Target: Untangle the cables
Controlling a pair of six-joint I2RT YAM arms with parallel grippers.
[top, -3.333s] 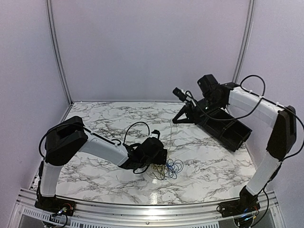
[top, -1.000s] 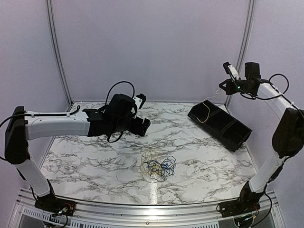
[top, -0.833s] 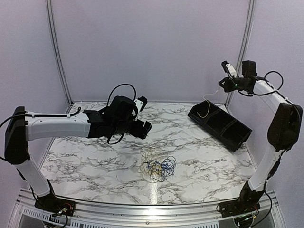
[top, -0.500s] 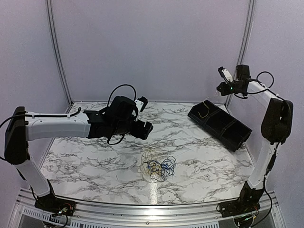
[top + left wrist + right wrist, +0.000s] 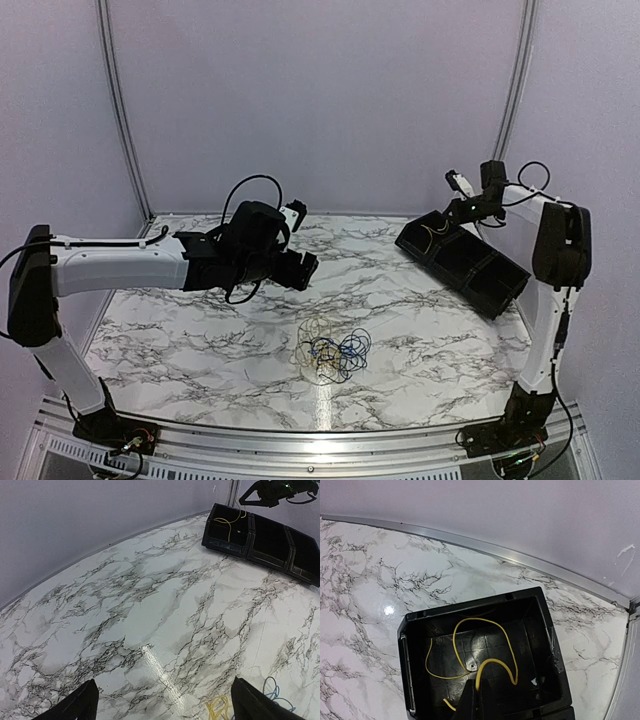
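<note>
Over the middle of the tabletop [image 5: 180,330] the left end effector [image 5: 306,268], wide open and empty, is the nearer one to the cables [image 5: 335,352] tangled toward the near edge, while the right end effector [image 5: 456,205], its grip not possible to tell, hovers at the far right corner.

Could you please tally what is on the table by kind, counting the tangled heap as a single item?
Black compartment tray: 1
Tangled heap of cables (yellow, blue, black): 1
Separate yellow cable, looped in the tray's end compartment: 1
Total: 3
</note>
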